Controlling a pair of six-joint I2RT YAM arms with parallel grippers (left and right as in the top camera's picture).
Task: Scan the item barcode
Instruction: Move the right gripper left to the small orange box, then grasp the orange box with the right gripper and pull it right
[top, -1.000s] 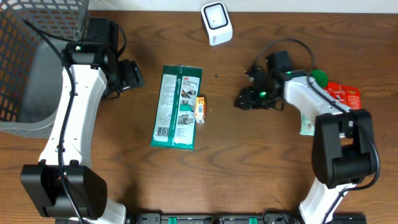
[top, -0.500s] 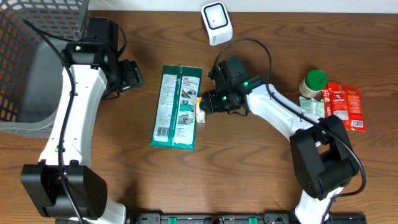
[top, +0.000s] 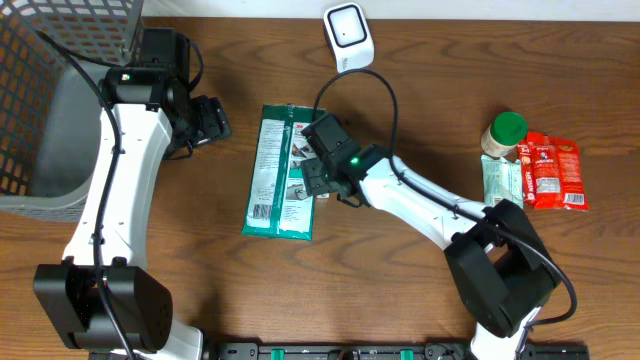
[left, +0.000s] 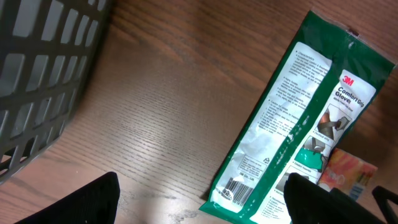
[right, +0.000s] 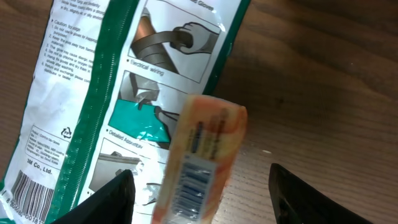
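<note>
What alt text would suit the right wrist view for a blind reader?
A small orange box with a barcode label sits framed by the open right claw. It lies beside a green and white glove package on a wooden table.

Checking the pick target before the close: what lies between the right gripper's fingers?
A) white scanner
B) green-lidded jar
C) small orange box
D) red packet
C: in the right wrist view the small orange box lies in the gap of the open right gripper, at the edge of the green glove pack.
</note>
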